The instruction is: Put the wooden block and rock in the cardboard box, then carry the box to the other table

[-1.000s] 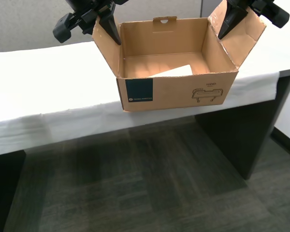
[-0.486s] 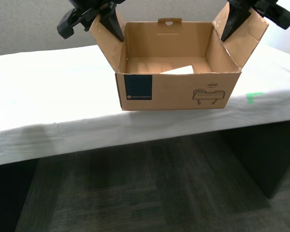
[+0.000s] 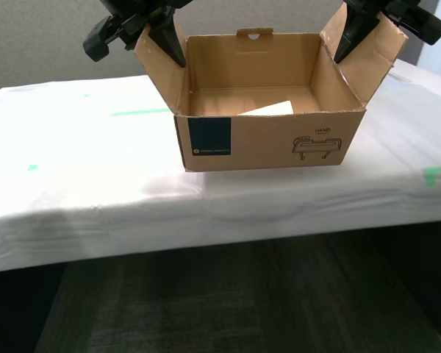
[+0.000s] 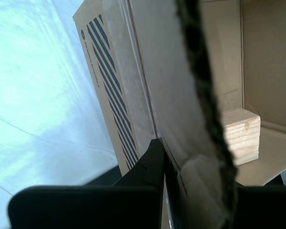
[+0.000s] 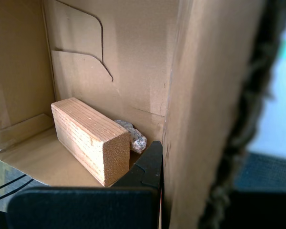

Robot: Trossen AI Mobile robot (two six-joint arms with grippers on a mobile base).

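Exterior view: box (image 3: 264, 143) hangs open-topped between two black arms, one at each side flap, over the table (image 3: 73, 162) with the white cloth and green tape marks (image 3: 140, 112). Which arm is which I cannot tell from this view. The flaps splay outward and upward, which fits them being used as handles. A soft shadow lies on the cloth beneath. The box looks just clear of the table, though contact cannot be ruled out.

Block (image 3: 268, 109): only a pale corner shows over the front wall. It lies flat on the box floor.

First wrist view: my first gripper (image 5: 161, 160) has a flap between its jaws. One black finger presses the inner face and the other is hidden behind the cardboard. I judge it clamped on the flap. The rock (image 5: 133, 136) sits on the box floor, tucked just behind the block and touching it or nearly so.

Second wrist view: my second gripper (image 4: 163, 160) is the same, with a finger tight against its flap and the partner hidden. I judge it closed on the cardboard.

Both items are loaded. A level, two-sided hold should keep them from sliding. What is left is setting the box down on the cloth.
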